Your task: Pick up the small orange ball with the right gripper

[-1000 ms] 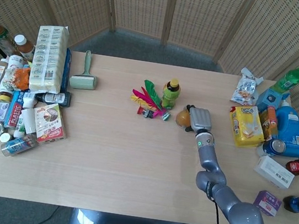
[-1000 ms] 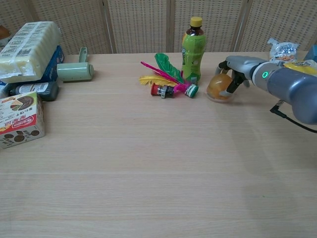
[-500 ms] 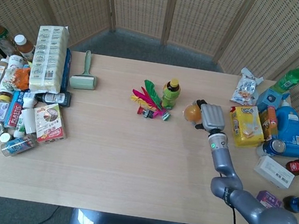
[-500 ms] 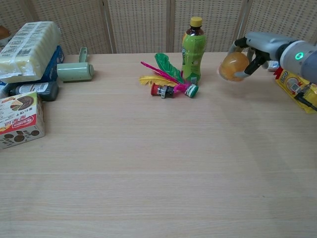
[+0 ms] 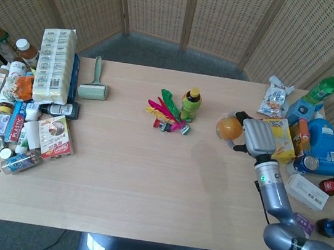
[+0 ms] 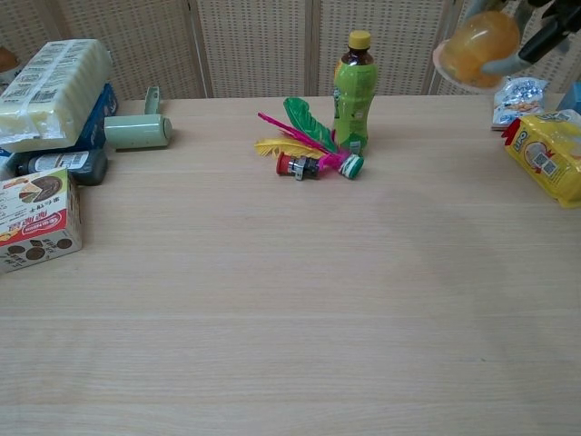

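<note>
Head view shows the right hand (image 5: 253, 137), grey metal and dark plastic, at about three o'clock on the table, its fingers wrapped round the small smooth orange ball (image 5: 229, 128). In the chest view that ball (image 6: 476, 43) hangs high against the wicker screen with only dark fingertips (image 6: 545, 36) showing at the frame edge, so it is clear of the pale wood-grain table (image 6: 272, 300).

By my reading the pick-up step is essentially done (the ball is in the air and held); what remains calls only for a steady hold, since a glossy round ball can slip from hard fingers.

Just at three o'clock of the hand lies a crinkly yellow snack bag (image 5: 277, 140); towards nine o'clock stand a green plastic bottle with a yellow cap (image 5: 190, 105) and a shuttlecock of pink, green and yellow feathers (image 5: 165, 113).

Whether the left hand appears at all I cannot say; neither view clearly shows it.
</note>
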You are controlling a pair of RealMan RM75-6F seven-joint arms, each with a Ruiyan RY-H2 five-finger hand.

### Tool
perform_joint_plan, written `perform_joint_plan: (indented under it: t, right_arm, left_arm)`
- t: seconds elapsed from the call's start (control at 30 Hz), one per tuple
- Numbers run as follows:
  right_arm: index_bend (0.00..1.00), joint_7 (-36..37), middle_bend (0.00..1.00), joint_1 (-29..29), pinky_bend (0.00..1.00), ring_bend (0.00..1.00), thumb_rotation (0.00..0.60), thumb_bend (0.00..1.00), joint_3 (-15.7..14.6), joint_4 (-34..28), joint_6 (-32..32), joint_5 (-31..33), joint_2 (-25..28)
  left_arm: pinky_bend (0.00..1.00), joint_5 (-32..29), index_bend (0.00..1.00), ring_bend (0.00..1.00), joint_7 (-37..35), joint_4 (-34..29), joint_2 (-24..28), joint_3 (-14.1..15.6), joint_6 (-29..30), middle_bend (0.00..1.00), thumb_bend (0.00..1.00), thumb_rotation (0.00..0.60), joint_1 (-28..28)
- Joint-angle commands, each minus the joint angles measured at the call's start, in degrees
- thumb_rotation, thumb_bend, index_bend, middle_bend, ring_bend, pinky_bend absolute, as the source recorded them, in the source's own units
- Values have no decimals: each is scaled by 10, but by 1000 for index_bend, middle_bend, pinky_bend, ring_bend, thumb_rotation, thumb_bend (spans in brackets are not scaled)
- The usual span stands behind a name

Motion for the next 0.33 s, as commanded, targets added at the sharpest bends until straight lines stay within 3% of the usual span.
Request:
perform_joint_plan:
  t: [0.03,0.33]
  right_arm:
    - [520,-7,575,-23,729,472,600,281,13,-93,24,13,62]
    - [509,-16,571,-21,728,472,600,278,18,-166,42,17,99]
  left_arm:
    - [0,4,0,0,1,-2,0,2,1,0,0,600,-1]
    - [0,7,0,0,6,-5,0,4,2,0,0,600,-2]
